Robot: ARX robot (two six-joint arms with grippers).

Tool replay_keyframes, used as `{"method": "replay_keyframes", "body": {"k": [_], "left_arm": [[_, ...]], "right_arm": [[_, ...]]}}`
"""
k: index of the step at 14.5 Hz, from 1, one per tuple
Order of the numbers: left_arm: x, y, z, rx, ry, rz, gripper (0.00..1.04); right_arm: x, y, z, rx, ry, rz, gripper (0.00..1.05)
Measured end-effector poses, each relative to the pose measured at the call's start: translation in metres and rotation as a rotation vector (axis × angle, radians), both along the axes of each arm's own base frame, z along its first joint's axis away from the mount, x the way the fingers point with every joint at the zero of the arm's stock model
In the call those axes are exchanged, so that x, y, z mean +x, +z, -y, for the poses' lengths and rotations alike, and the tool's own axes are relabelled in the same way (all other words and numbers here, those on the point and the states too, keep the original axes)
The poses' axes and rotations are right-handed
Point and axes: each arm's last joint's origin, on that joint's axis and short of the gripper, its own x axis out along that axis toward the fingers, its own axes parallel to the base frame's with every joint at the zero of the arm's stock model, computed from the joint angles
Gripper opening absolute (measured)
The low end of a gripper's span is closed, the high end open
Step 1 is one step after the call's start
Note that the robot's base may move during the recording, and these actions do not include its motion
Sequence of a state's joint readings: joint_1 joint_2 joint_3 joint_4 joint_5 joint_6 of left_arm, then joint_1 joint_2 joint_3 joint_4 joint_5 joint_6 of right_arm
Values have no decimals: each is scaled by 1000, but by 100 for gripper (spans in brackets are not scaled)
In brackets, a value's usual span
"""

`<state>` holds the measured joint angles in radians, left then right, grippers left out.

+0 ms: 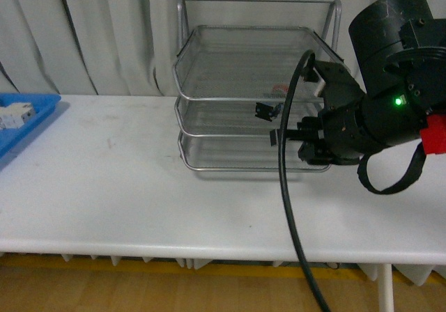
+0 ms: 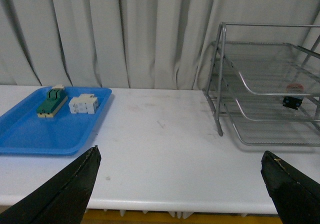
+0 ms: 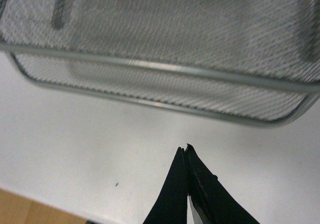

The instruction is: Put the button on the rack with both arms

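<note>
The silver three-tier wire rack point(image 1: 209, 92) stands at the back of the white table, and also shows in the left wrist view point(image 2: 220, 79) and the right wrist view point(image 3: 160, 66). The button point(image 2: 291, 102) sits in the rack's middle tier, its reddish cap up and black body below; it also shows in the front view point(image 1: 265, 110). My right gripper point(image 3: 185, 151) is shut and empty, low over the table just in front of the rack's bottom tier; its arm fills the right of the front view point(image 1: 275, 138). My left gripper point(image 2: 180, 156) is wide open and empty, well away from the rack.
A flat blue tray point(image 2: 30, 134) lies at the table's left, holding a green-and-cream switch block point(image 2: 51, 102) and a white breaker point(image 2: 83, 104). A black cable point(image 1: 286, 200) hangs from the right arm across the table's front edge. Grey curtains hang behind.
</note>
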<state>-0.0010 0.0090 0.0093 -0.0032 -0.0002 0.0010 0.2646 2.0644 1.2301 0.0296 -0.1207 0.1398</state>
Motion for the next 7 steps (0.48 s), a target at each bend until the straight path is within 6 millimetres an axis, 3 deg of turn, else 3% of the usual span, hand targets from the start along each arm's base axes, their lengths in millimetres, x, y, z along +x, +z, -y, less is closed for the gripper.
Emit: {"method": "replay_keyframes", "body": {"k": [2,4,5,7], "left_arm": [[0,0,0,0,0,0,98],[0,0,0,0,0,0,98],[0,0,0,0,0,0,98],[0,0,0,0,0,0,98]], "right_arm": [[-24,4,-2,38,43,-20,2],[-53,27,10,114,64,21,2],[-64,40,31,153,13,56,2],[-70,61,90,196,-189,116,2]]}}
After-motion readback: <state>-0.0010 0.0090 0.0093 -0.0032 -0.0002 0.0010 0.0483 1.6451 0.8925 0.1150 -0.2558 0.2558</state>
